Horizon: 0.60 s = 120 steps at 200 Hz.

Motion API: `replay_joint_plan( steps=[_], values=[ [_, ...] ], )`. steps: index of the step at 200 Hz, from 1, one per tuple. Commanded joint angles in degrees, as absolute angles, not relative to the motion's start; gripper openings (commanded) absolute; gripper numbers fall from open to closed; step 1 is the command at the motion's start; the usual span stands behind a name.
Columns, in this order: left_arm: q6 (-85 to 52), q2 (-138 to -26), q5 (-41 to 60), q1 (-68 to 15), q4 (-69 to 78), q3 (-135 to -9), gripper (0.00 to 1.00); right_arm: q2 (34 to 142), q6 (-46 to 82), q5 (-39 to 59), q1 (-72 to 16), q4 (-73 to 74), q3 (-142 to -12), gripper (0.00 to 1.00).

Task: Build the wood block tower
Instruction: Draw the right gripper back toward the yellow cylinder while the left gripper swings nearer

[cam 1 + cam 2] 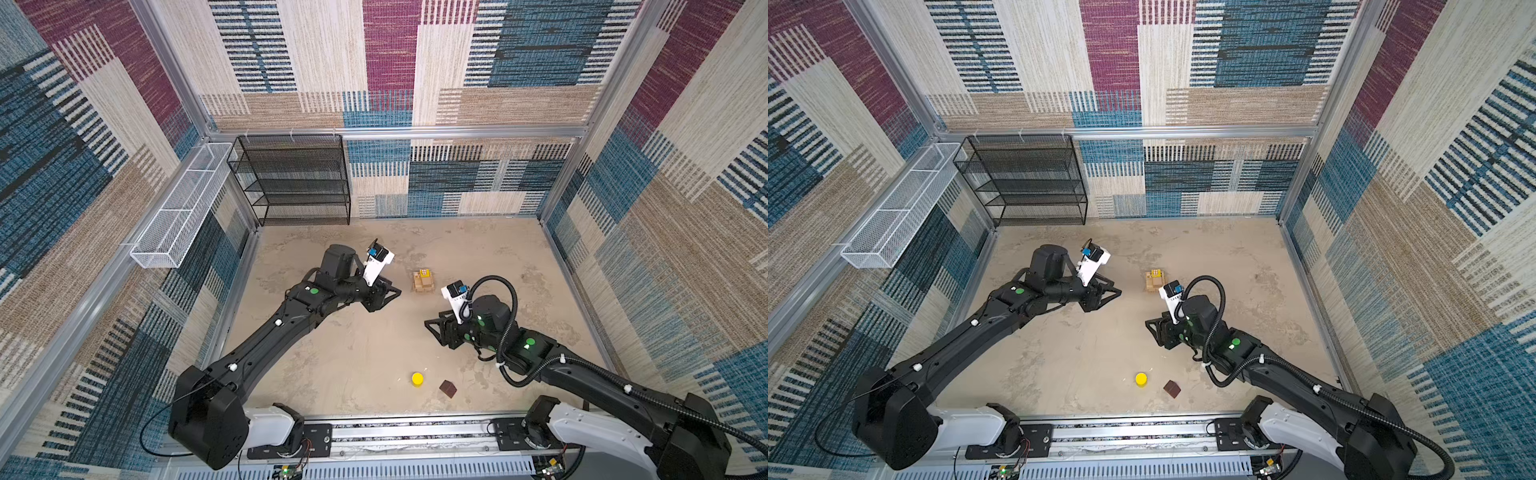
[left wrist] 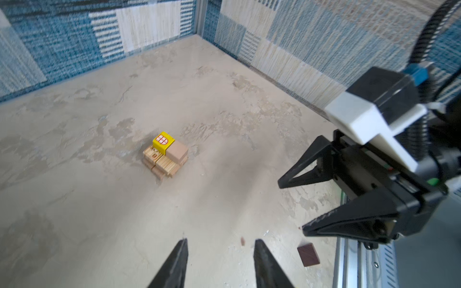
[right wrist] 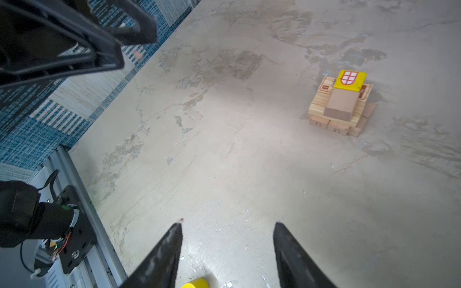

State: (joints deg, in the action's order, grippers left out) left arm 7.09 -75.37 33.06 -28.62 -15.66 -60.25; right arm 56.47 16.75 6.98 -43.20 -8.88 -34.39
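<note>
The wood block tower (image 1: 424, 281) (image 1: 1154, 281) stands mid-table as a low stack of crossed pale planks (image 2: 163, 167). On top sit a yellow cube (image 2: 163, 142) (image 3: 350, 79) and a tan cube (image 2: 177, 152) (image 3: 340, 102), side by side. A yellow cylinder (image 1: 417, 378) (image 1: 1141, 379) (image 3: 195, 283) and a dark brown block (image 1: 448, 388) (image 1: 1172, 388) (image 2: 308, 254) lie loose near the front edge. My left gripper (image 1: 395, 294) (image 2: 222, 240) hovers left of the tower, open and empty. My right gripper (image 1: 430, 327) (image 3: 228, 224) hangs in front of the tower, open and empty, pointing left.
A black mesh shelf (image 1: 299, 183) stands at the back left against the wall. A white wire basket (image 1: 183, 208) hangs on the left wall. An aluminium rail (image 1: 415, 432) runs along the front edge. Patterned walls close in the table on three sides.
</note>
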Motion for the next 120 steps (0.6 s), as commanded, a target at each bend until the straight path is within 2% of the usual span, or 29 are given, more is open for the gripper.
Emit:
replay_joint_plan(
  steps=[1,39,67,120],
  values=[
    [16.3,-73.1,41.7,-28.7,-13.6,-58.3,0.50,54.8,14.9,8.8,-44.6,-7.3,-33.2,0.61],
    [24.6,-69.3,45.2,-28.7,-13.7,-55.0,0.55,52.8,14.7,9.5,-47.7,-7.4,-31.9,0.62],
    [29.3,-67.1,46.7,-28.7,-16.6,-54.2,0.63,50.9,15.8,8.2,-49.0,-7.4,-30.3,0.63],
    [38.7,-63.4,47.8,-28.8,-23.4,-52.9,0.69,50.4,14.6,10.2,-49.2,-5.9,-29.2,0.63]
  ],
)
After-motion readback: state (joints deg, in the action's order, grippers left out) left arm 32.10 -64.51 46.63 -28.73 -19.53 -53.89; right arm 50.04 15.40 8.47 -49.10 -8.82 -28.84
